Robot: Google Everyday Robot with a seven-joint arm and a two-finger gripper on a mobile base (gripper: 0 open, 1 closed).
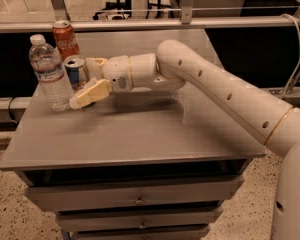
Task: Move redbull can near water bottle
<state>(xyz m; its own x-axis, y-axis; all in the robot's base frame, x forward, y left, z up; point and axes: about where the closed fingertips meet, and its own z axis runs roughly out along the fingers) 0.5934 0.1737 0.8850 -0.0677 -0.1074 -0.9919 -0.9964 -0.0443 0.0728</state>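
Observation:
The redbull can (76, 72), slim and blue-and-silver with a silver top, stands upright on the grey table (140, 134) right beside the water bottle (50, 74), a clear ribbed bottle with a white cap. My gripper (87, 81) reaches in from the right and straddles the can. The near finger (90, 94) lies low in front of the can's base and hides it. The far finger (96, 62) is behind the can. The jaws look spread, loose around the can.
A red cola can (65, 38) stands behind the bottle and the redbull can at the table's back left. My white arm (215, 94) crosses the table from the right. A metal rail (190, 23) runs behind the table; drawers (140, 200) are below.

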